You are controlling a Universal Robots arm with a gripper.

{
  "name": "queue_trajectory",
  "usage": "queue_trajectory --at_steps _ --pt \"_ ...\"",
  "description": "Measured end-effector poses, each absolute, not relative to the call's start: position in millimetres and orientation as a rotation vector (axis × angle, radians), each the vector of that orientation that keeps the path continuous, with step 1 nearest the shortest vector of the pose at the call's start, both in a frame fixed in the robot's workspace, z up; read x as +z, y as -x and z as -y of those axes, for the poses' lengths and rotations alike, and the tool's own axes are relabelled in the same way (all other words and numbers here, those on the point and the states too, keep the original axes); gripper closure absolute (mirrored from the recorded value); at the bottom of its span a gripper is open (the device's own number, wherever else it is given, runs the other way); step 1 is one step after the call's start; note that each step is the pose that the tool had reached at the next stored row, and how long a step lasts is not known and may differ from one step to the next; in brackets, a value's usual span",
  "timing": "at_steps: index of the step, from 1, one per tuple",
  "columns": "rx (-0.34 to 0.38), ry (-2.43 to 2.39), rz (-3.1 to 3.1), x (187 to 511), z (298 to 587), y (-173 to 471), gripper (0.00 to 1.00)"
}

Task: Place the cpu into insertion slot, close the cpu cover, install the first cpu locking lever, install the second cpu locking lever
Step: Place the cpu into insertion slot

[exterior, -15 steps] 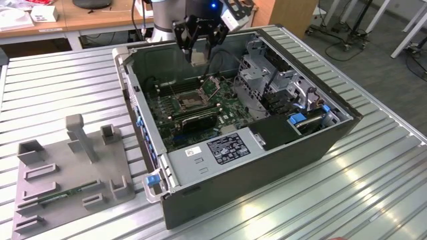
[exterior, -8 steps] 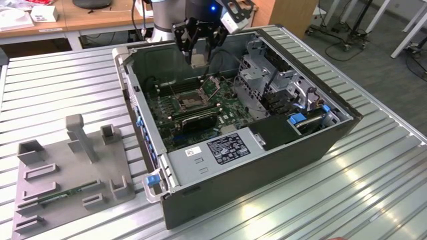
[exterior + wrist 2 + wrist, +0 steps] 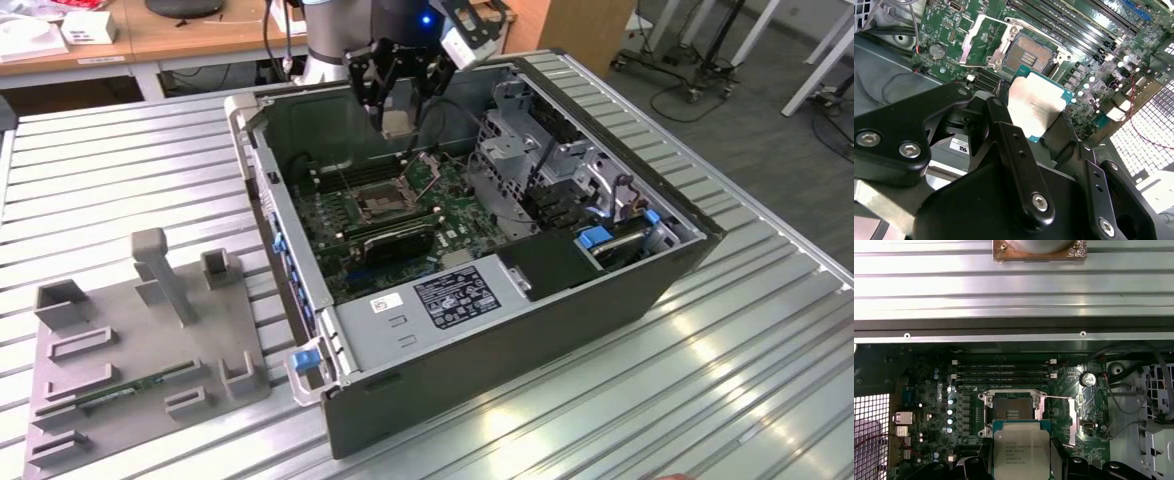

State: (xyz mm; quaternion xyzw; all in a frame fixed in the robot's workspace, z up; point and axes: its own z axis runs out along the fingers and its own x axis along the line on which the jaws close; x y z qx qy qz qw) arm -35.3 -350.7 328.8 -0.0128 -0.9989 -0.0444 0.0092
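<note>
My black two-finger hand (image 3: 398, 110) is clenched on the small flat square cpu w/ dull silver-grey metal top (image 3: 1036, 102), gripping two opposite edges. The cpu hangs in the air over the green motherboard (image 3: 929, 390), apart from the small square dark insertion slot w/ silvery rim (image 3: 1013, 410), which lies bare. The thin silvery cpu cover frame (image 3: 986, 40) stands swung open beside the slot. The open black pc case (image 3: 534, 320) lies on a ribbed metal desk (image 3: 134, 170).
</note>
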Motion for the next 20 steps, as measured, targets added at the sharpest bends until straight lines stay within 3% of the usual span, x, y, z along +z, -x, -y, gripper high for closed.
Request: queue_trajectory --at_steps 20 --pt "-0.139 0.04 3.12 313 351 37 0.46"
